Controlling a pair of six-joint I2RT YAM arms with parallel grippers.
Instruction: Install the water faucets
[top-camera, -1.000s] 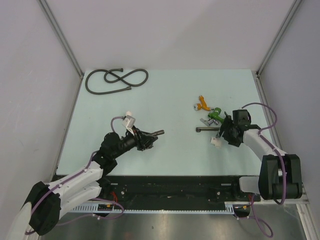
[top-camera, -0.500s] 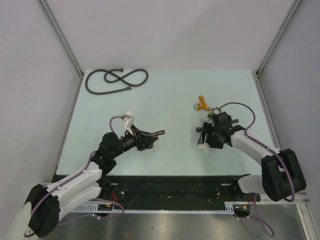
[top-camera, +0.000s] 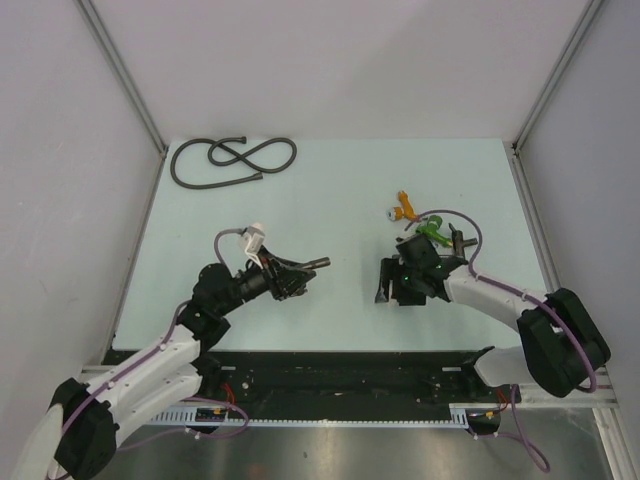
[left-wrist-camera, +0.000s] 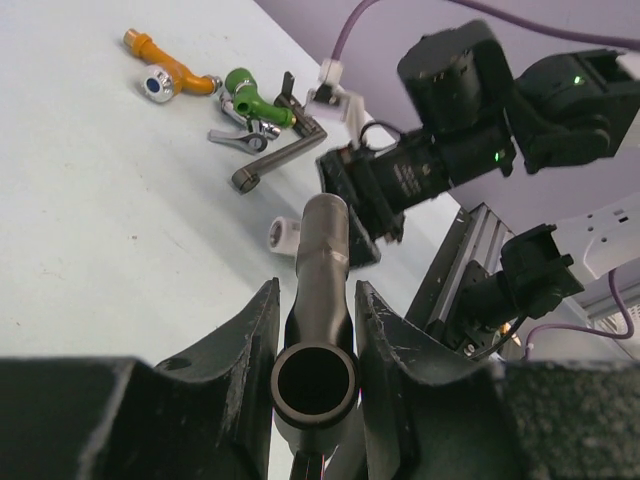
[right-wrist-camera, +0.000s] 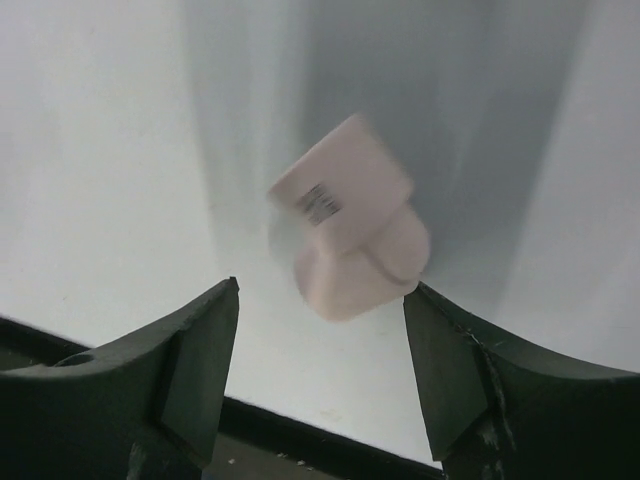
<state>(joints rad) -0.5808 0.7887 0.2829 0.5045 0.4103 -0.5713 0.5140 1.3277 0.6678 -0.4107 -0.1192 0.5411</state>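
Dark metal is pinched in the left gripper (left-wrist-camera: 312, 300): the stubby faucet (left-wrist-camera: 325, 240), held above the table (top-camera: 330, 190).
The right gripper (right-wrist-camera: 320, 292) is spread around the white fitting (right-wrist-camera: 350, 250), swung inward since a second ago; closing on it, then mating it with the faucet, is called for next.

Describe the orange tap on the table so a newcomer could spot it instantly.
Start at the pale green table, on its right half, where a small cluster of taps lies just beyond the right arm. The orange tap sits at the far edge of that cluster, beside the green tap. It alone is orange; its neighbours are green and a dark grey tap.
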